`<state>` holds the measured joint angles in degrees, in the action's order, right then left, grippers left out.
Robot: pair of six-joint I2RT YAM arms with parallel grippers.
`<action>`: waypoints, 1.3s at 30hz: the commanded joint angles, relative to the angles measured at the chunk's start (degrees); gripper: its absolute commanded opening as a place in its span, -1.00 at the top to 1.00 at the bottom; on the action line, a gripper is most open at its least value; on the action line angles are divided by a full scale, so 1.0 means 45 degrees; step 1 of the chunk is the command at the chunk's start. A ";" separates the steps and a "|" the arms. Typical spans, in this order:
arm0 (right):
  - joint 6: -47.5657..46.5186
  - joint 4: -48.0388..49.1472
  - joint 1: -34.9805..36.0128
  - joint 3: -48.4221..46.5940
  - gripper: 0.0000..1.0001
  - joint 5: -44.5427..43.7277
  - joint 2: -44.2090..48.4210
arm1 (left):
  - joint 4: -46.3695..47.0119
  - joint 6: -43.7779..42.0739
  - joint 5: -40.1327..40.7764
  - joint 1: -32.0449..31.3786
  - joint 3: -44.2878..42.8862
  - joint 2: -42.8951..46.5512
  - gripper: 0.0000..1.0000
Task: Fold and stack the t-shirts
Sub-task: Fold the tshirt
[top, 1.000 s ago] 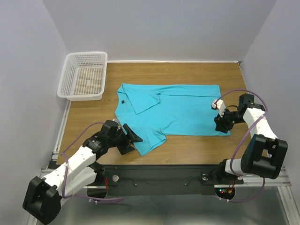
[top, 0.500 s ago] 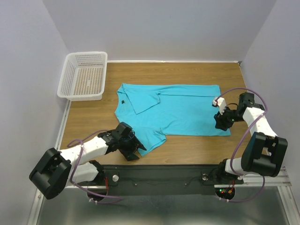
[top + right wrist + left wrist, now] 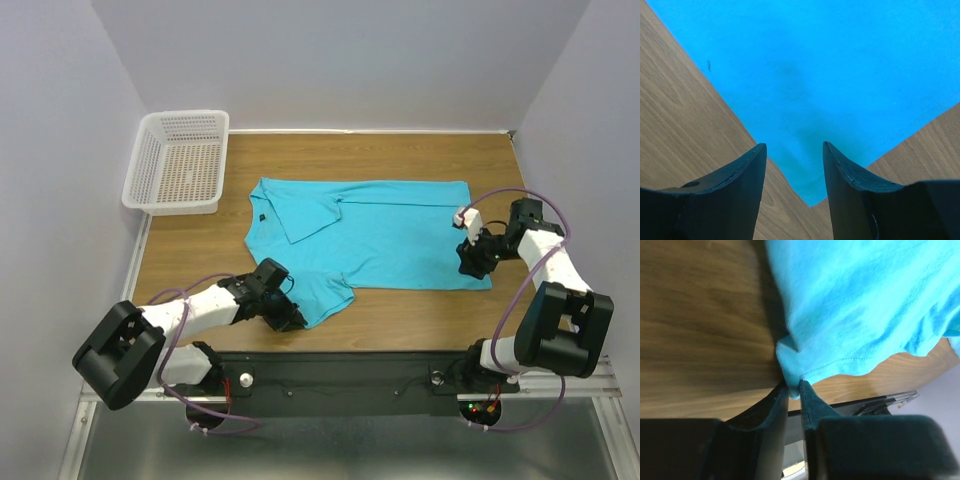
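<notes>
The turquoise t-shirt (image 3: 370,235) lies spread on the wooden table, its far sleeve folded in and a small dark label at the neck. My left gripper (image 3: 288,316) is at the near sleeve's corner, shut on a pinch of the t-shirt (image 3: 850,315); cloth sits between the fingertips (image 3: 809,392). My right gripper (image 3: 470,262) stands open over the shirt's near right corner (image 3: 812,190), a finger (image 3: 745,167) on either side of it, both above the table.
A white mesh basket (image 3: 178,160) stands at the far left of the table. The table's front edge and the black base rail (image 3: 340,365) run just on the near side of my left gripper. Grey walls close in on three sides.
My left arm dropped lower and slid right to the sleeve corner, and its jaws closed on the cloth. My right gripper shifted very slightly and stayed open.
</notes>
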<state>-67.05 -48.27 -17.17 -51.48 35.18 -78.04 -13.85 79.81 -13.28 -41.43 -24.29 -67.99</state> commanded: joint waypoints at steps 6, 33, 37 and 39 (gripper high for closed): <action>-0.1759 0.0278 -0.0032 0.0855 -0.10 -0.0277 0.0759 | 0.0089 -0.1307 0.1389 -0.0031 -0.0341 -0.1006 1.00; -0.2991 -0.1031 -0.0267 -0.0140 -0.09 -0.4672 -0.0938 | 0.0772 -0.2383 0.1036 -0.0031 -0.0636 0.1436 1.00; -0.2894 -0.0953 -0.0267 -0.0239 -0.10 -0.4868 -0.1602 | 0.0870 -0.2560 0.0940 -0.0032 -0.0637 0.1338 1.00; -0.2816 -0.0643 -0.0267 -0.0103 -0.10 -0.5062 -0.1933 | 0.1006 -0.2560 0.0881 -0.0032 -0.0559 0.1377 1.00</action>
<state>-79.90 -51.70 -18.00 -50.94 14.81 -84.93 -11.31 69.63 -9.02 -41.52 -26.37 -62.15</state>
